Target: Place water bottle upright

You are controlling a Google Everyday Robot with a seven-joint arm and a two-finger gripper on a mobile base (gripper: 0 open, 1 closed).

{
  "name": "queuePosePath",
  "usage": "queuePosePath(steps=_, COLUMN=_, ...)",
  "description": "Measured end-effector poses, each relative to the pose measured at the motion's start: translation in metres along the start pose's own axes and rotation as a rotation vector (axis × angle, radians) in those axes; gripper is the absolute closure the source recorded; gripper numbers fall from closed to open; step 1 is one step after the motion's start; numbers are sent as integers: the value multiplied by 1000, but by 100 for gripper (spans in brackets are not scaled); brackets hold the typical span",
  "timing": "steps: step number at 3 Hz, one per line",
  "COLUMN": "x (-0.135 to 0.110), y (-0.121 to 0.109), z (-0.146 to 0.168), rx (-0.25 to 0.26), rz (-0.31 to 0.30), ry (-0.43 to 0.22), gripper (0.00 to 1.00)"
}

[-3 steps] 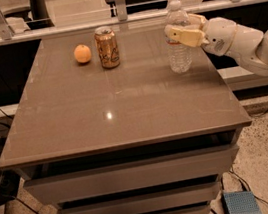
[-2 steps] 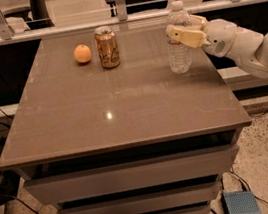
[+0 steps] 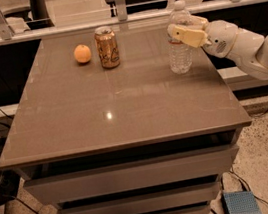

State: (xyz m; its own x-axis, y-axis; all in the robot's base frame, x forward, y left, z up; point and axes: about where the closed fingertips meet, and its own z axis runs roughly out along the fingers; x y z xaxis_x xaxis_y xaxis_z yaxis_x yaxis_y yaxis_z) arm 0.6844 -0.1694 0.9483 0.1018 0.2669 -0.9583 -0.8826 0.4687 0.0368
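Fingers [image 3: 186,35] of gripper [image 3: 179,26] clamp water bottle [image 3: 180,57] shoulder; bottle upright, position unchanged; near worktop [image 3: 124,110] right edge, open room leftward, frontward.

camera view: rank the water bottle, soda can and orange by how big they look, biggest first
1. water bottle, tallest; the gripper is at its upper part, on the right side of the table.
2. gold soda can.
3. orange, smallest.
All three sit at similar depth, so nearness hardly skews this.

The arm [image 3: 246,50] reaches leftward from the right edge, gripper [image 3: 180,29] foremost.
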Motion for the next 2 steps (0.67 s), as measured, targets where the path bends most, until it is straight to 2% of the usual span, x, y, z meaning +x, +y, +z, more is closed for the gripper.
queuePosePath(steps=1, x=6, y=-3, z=-2, rx=21, rz=29, ry=4, gripper=82)
queuePosePath(steps=2, x=6, y=-3, z=-2, rx=25, rz=33, ry=4, gripper=59)
